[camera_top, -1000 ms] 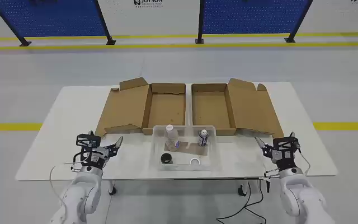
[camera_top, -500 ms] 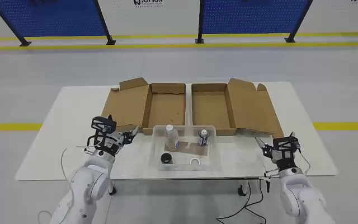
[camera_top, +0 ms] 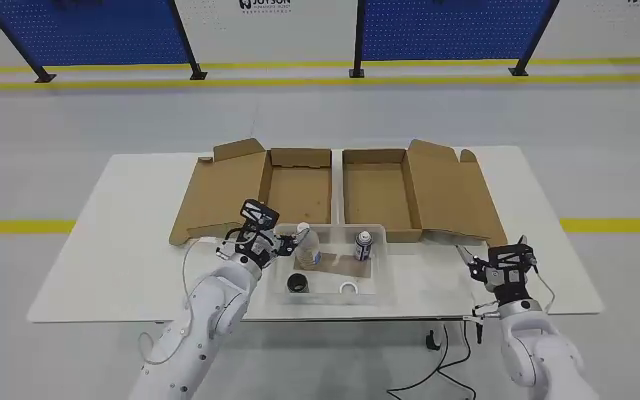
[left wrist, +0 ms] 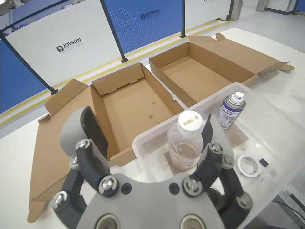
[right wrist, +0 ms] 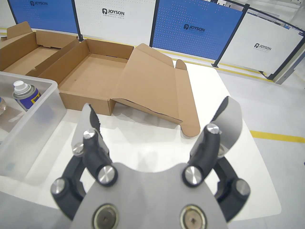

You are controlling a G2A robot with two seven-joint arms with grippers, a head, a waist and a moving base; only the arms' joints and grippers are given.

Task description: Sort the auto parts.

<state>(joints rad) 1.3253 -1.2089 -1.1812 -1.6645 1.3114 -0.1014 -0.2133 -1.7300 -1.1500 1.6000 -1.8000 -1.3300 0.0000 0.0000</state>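
Observation:
A clear plastic bin (camera_top: 377, 268) (left wrist: 281, 122) at the table's front middle holds a clear bottle with a white cap (camera_top: 307, 245) (left wrist: 185, 141), a blue spray can (camera_top: 363, 244) (left wrist: 231, 110) (right wrist: 25, 96), a black round part (camera_top: 297, 284) and a white ring (camera_top: 348, 290) (left wrist: 247, 168). My left gripper (camera_top: 280, 240) (left wrist: 147, 129) is open at the bin's left rim, close beside the bottle and holding nothing. Off at the table's front right corner my right gripper (camera_top: 495, 257) (right wrist: 158, 114) stands open over bare table.
Two open cardboard boxes lie behind the bin, the left box (camera_top: 297, 195) (left wrist: 135, 110) and the right box (camera_top: 375, 195) (right wrist: 93, 72), each with its lid flap spread outward. White table surface (camera_top: 110, 250) lies free on both sides.
My left arm has swung from the table's front left in toward the bin, ending with its gripper next to the bottle. The right arm has stayed put.

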